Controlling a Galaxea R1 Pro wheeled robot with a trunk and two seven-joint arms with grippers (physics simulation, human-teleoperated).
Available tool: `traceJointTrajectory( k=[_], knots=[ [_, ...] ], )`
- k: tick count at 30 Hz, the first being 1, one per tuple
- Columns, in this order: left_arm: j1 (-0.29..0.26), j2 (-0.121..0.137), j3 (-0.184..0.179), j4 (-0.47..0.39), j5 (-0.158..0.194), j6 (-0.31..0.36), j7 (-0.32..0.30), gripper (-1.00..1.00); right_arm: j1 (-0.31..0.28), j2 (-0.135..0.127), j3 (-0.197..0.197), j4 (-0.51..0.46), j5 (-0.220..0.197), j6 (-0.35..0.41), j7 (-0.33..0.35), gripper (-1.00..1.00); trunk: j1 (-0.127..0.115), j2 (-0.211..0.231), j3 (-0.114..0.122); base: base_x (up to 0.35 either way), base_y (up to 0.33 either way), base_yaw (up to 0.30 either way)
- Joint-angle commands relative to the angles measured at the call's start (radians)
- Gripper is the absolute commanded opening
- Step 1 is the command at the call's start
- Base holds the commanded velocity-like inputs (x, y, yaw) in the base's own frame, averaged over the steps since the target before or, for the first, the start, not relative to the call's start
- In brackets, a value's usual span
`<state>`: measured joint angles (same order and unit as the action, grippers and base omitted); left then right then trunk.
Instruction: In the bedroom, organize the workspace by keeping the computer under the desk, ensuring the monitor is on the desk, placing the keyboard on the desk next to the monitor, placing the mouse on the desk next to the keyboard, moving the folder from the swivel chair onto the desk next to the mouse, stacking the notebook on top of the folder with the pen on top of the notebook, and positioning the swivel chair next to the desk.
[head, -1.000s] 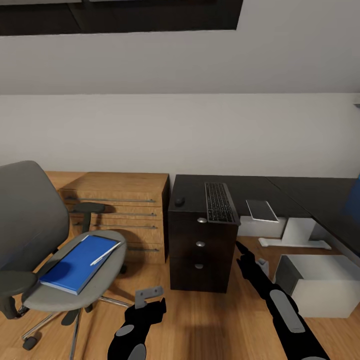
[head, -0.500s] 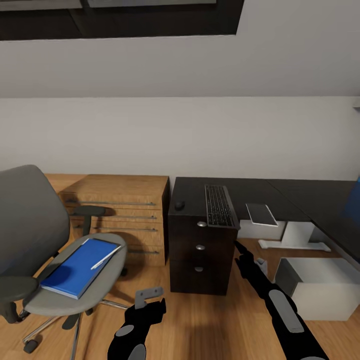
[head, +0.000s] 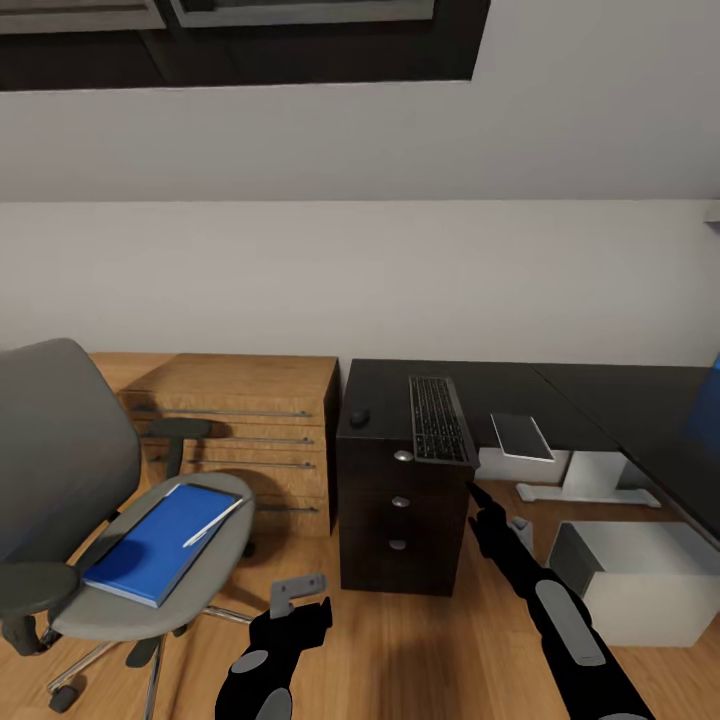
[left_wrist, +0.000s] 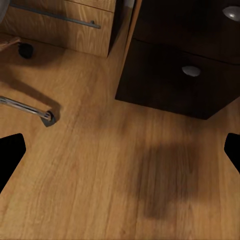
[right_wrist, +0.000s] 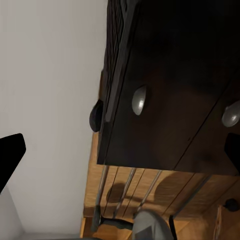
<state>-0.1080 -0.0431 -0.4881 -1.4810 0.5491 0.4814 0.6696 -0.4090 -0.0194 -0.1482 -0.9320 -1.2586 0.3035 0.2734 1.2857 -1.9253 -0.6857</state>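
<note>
Nearest me, the left gripper (head: 300, 592) hangs low over the wood floor (left_wrist: 100, 170), jaws spread wide and empty; the right gripper (head: 478, 497) points at the desk's drawers (head: 400, 500), also empty, and from its wrist view the jaws look open.

On the swivel chair (head: 60, 470) seat lies the folder (head: 160, 542), with the pen (head: 212, 522) resting loose on top. I judge the folder light, thin and somewhat flexible; pinching a free edge seems best, though the pen may roll off.

Farther back, the keyboard (head: 438, 418) overhangs the desk (head: 500, 385) edge, with the mouse (head: 359, 417) well apart to its left.
</note>
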Motion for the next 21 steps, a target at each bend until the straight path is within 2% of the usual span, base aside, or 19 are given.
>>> traceJointTrajectory(
  k=[1, 5, 8, 10, 13, 21],
  knots=[
    [-0.001, 0.0, -0.001, -0.001, 0.008, 0.002, 0.008, 1.0, -0.001, 0.002, -0.002, 0.0, -0.008, 0.006, 0.001, 1.0, 0.0, 0.0, -0.001, 0.0, 0.0, 0.0],
    [-0.001, 0.0, -0.001, -0.001, 0.008, 0.002, 0.008, 1.0, -0.001, 0.014, -0.003, 0.002, -0.008, 0.005, 0.0, 1.0, 0.0, 0.0, -0.001, 0.0, 0.0, 0.0],
    [-0.001, 0.001, -0.001, -0.001, 0.008, 0.001, 0.009, 1.0, -0.001, 0.044, -0.006, 0.002, -0.008, -0.004, -0.001, 1.0, 0.0, 0.0, -0.001, 0.0, 0.0, 0.0],
    [-0.001, 0.001, -0.001, -0.001, 0.008, 0.001, 0.008, 1.0, -0.001, 0.054, -0.007, 0.002, -0.009, -0.02, -0.002, 1.0, 0.0, 0.0, -0.001, 0.034, 0.0, 0.0],
    [0.0, 0.002, -0.001, 0.0, 0.008, 0.0, 0.008, 1.0, -0.001, 0.06, -0.007, 0.002, -0.012, -0.054, -0.002, 1.0, 0.0, 0.0, -0.001, 0.214, 0.0, 0.0],
    [0.001, 0.0, -0.001, 0.021, 0.007, 0.0, 0.008, 1.0, -0.001, 0.061, -0.007, 0.002, -0.021, -0.063, -0.001, 1.0, 0.0, 0.0, -0.001, 0.107, 0.0, 0.0]
  ],
)
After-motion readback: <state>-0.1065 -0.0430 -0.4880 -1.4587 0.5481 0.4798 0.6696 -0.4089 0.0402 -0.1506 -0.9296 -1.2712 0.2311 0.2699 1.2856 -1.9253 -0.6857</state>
